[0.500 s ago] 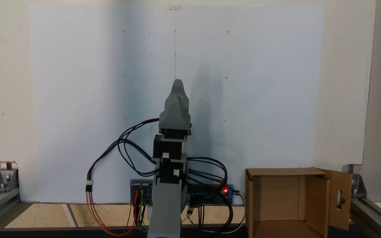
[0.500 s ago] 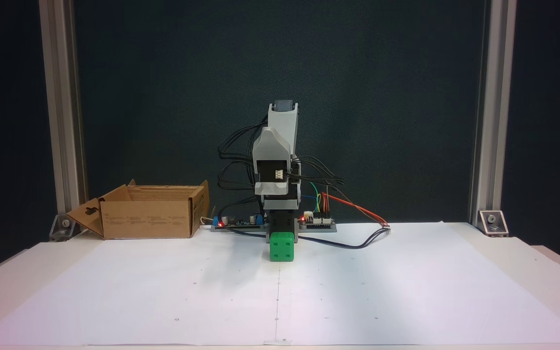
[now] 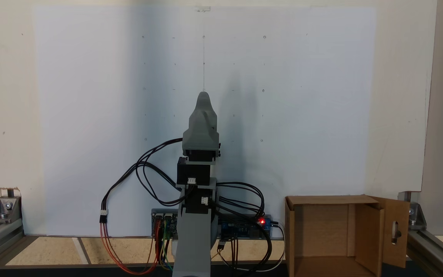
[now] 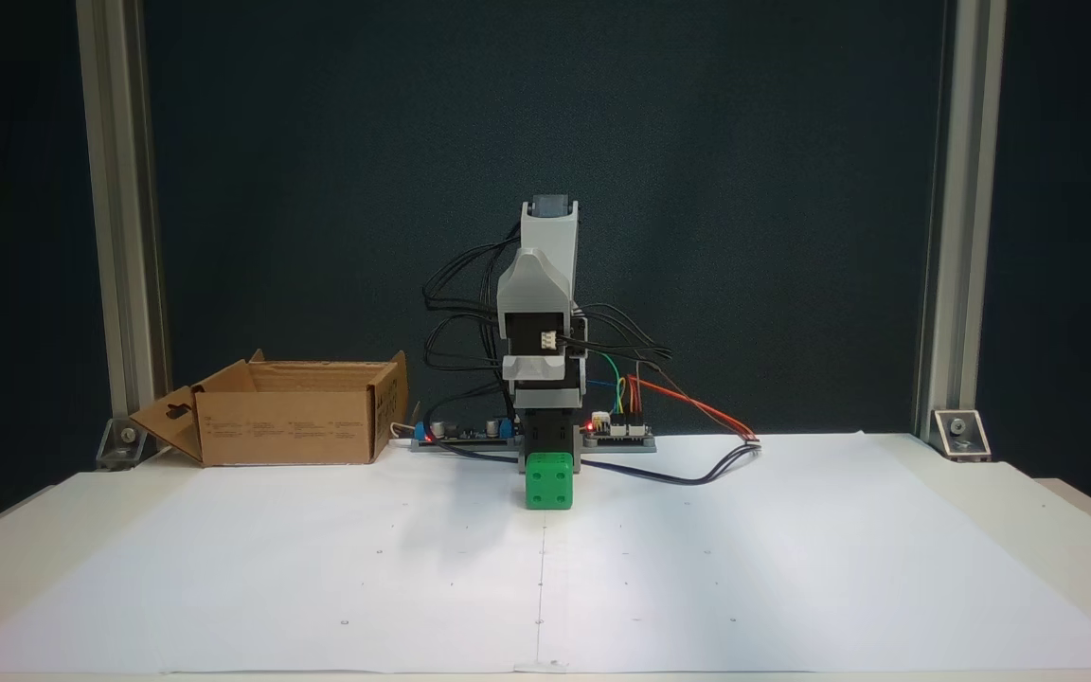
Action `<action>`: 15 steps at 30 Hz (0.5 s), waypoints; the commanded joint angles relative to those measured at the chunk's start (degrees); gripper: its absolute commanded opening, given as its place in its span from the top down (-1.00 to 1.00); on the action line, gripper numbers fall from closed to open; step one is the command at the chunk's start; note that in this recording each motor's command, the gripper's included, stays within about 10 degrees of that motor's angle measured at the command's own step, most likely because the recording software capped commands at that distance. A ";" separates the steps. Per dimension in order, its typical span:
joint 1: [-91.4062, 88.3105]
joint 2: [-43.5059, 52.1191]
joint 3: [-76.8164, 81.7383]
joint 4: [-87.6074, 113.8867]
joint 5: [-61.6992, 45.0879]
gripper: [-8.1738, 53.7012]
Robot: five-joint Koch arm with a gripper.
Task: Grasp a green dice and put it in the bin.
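The green dice sits on the white paper just in front of the arm's base, on the centre line. The arm is folded upright above it, and the gripper hangs well above the dice. In the fixed view from above, the grey gripper points away from the base and covers the spot where the dice lies. Its jaws lie one behind the other, so their state is unclear. The bin, an open brown cardboard box, stands beside the base; from above, the bin shows its keyhole flap.
Controller boards with red lights and looping cables sit around the base. Aluminium frame posts and corner brackets mark the back corners. White paper covers the table.
The gripper has swung slightly sideways, left in the view from above and right in the front view. The dice and the bin have not moved.
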 commanded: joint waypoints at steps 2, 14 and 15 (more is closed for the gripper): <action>-0.62 6.15 2.72 -0.09 -2.02 -0.70; -2.02 6.15 2.72 0.26 -2.20 -0.70; -1.93 6.15 2.72 0.26 -2.20 -0.70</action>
